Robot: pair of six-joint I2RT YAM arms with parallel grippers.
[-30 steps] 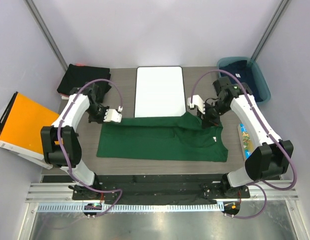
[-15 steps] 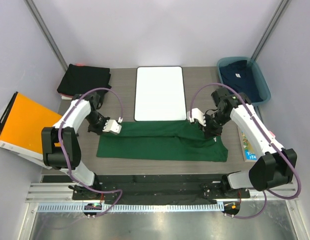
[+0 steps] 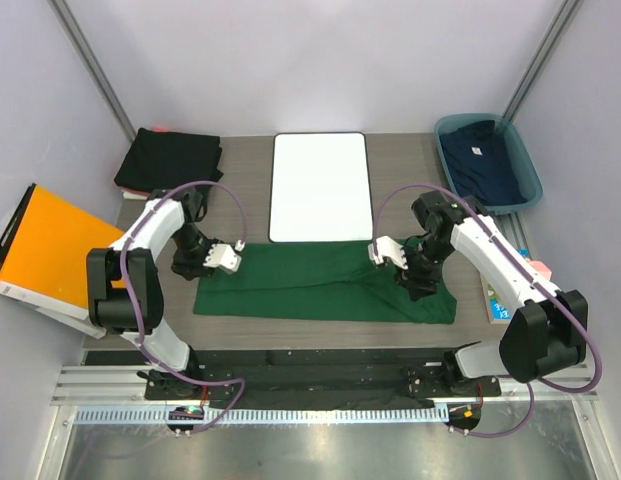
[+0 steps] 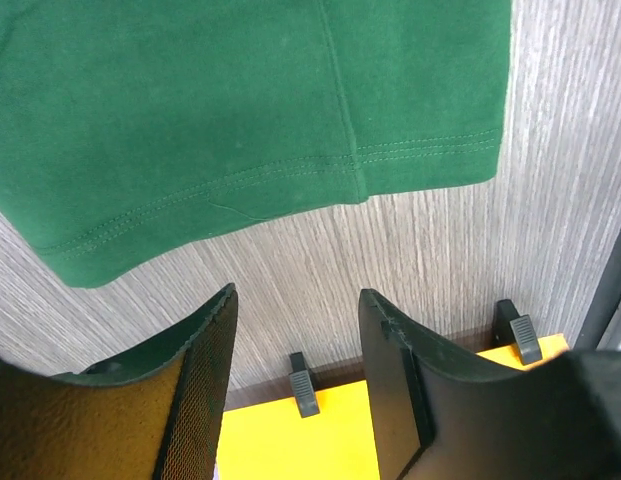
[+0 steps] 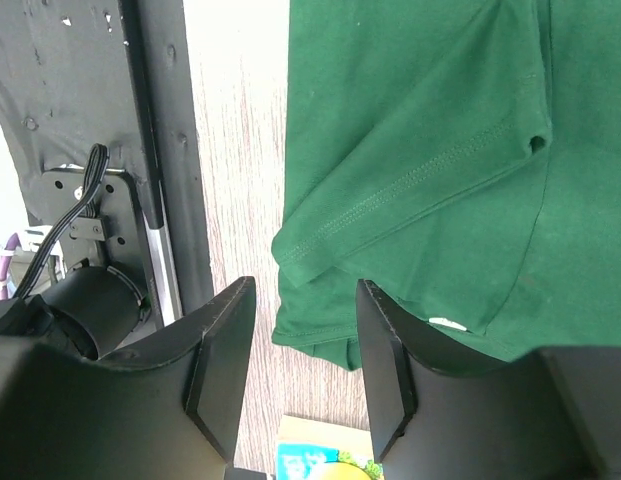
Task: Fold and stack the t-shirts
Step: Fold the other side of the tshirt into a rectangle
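A dark green t-shirt (image 3: 325,283) lies folded lengthwise in a long band across the near middle of the table. My left gripper (image 3: 188,264) hovers just off the shirt's left hem (image 4: 240,110), open (image 4: 295,330), with only bare wood between its fingers. Over the shirt's right end my right gripper (image 3: 416,281) stands open (image 5: 305,340) above a sleeve corner (image 5: 330,330) and holds nothing. Black folded t-shirts (image 3: 170,158) are stacked at the back left. A navy t-shirt (image 3: 477,160) lies in the bin at the back right.
A white board (image 3: 320,185) lies behind the green shirt. An orange folder (image 3: 50,245) leans off the table's left edge (image 4: 320,435). The teal bin (image 3: 531,182) sits at the back right. A colourful booklet (image 3: 498,296) lies at the right edge.
Both grippers carried the shirt's far edge toward the near side, laid it down and opened. The shirt is now a narrower band, and both arms sit lower and nearer.
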